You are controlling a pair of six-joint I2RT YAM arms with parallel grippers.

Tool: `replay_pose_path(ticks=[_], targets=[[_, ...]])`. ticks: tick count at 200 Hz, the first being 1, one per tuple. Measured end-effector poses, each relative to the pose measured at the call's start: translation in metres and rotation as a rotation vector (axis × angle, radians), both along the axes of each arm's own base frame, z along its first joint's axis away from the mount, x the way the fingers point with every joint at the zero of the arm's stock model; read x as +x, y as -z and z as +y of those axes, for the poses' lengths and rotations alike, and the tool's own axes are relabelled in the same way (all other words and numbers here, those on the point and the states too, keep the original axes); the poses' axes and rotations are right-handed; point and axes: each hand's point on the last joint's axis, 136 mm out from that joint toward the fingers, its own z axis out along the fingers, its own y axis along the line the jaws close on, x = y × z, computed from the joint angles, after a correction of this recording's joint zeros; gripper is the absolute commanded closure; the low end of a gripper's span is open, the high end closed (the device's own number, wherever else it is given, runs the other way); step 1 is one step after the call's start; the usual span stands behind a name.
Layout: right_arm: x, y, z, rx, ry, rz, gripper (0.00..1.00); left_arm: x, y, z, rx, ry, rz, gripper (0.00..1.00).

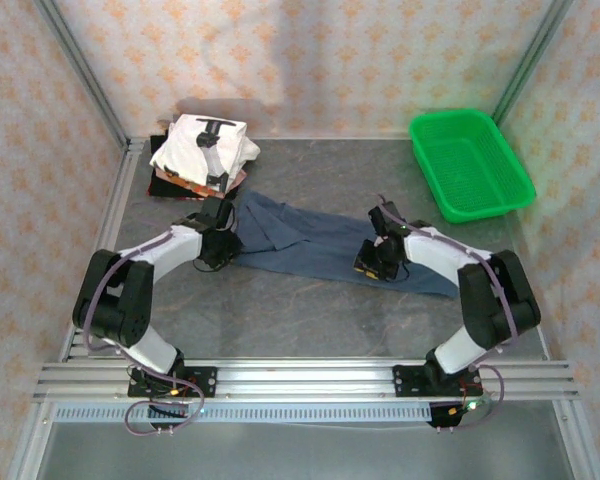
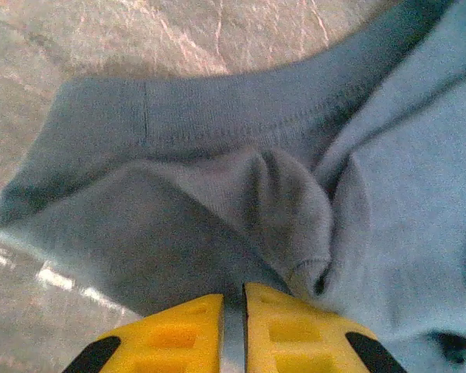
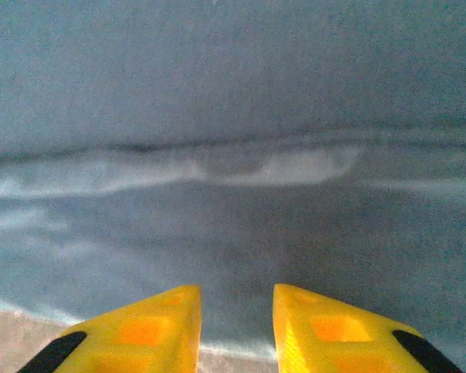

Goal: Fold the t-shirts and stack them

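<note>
Currently each arm works one end of the navy-blue t-shirt (image 1: 310, 240), which lies spread mid-table (image 1: 280, 310), probably so they can lift and fold it together. Left gripper (image 2: 245, 291): jaws nearly together, just above bunched cloth by a stitched edge. Right gripper (image 3: 237, 289): jaws apart over the near hem, no grip evident. Folded stack (image 1: 202, 150), white printed shirt on top, sits far-left. Green mesh basket (image 1: 468, 165), far-right, holds nothing.

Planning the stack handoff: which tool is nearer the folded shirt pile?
Left. The left tool is just in front of the folded shirt pile, at the blue t-shirt's left end; the right tool is farther right, toward the t-shirt's other end.
</note>
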Motion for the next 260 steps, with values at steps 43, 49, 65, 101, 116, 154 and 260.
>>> replay_pose_path(ticks=[43,49,65,101,116,154,260], targets=[[0.022,0.014,-0.015,-0.123,0.073,-0.008,0.84,0.005,0.016,0.01,0.034,-0.051,0.016,0.89],[0.022,0.016,-0.017,-0.139,0.083,0.0,0.84,0.005,0.016,0.011,0.036,-0.058,0.015,0.89],[0.022,0.015,-0.025,-0.195,0.103,0.002,0.8,0.002,0.017,0.016,0.034,-0.074,0.009,0.88],[0.015,0.017,-0.039,-0.279,0.132,0.032,0.79,-0.024,0.018,0.027,0.022,-0.113,0.022,0.88],[0.013,0.018,-0.041,-0.29,0.141,0.038,0.78,-0.036,0.02,0.028,0.01,-0.12,0.022,0.86],[-0.001,0.016,-0.052,-0.322,0.159,0.055,0.77,-0.084,0.019,0.034,-0.025,-0.155,0.033,0.78],[-0.002,-0.071,0.07,0.07,-0.266,-0.227,0.41,-0.057,-0.11,0.013,-0.145,-0.064,-0.201,0.38]])
